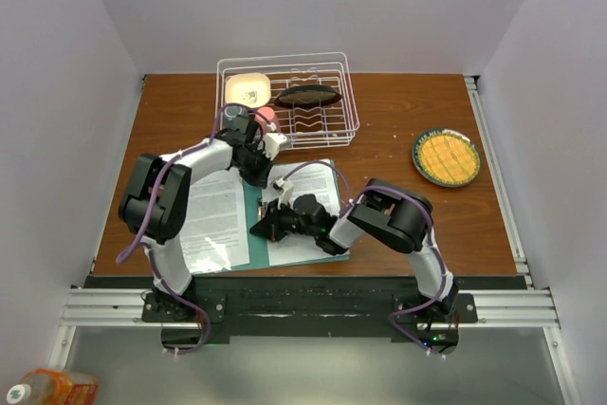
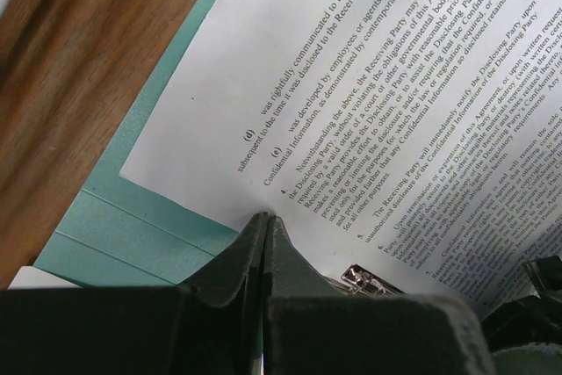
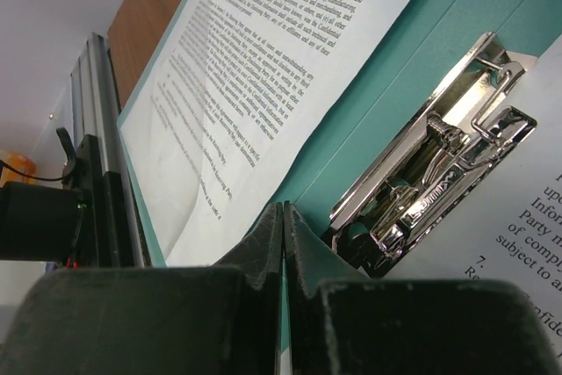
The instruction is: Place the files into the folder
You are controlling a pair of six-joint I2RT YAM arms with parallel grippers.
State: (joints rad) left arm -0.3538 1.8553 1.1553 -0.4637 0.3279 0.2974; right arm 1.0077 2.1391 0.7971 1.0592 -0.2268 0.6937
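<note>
Open teal folder [image 2: 132,226], printed files [image 2: 334,68] lying inside

The desk [image 2: 88,85] is showing brown wood grain with a soft sheen. The files [image 3: 263,59] are looking like thin matt white paper. The folder [image 3: 421,32] is reading as smooth matt teal card. Its clip [image 3: 430,155] is gleaming as polished, mirror-bright metal. The right gripper [image 3: 283,210] is showing jaws of matt black, faintly grainy plastic. The dish rack [image 1: 285,56] is appearing as white coated wire.

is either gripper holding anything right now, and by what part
It cannot be told. The left gripper is shut at the edge of a printed sheet, the right gripper shut beside the metal clip; no pinch is visible.
</note>
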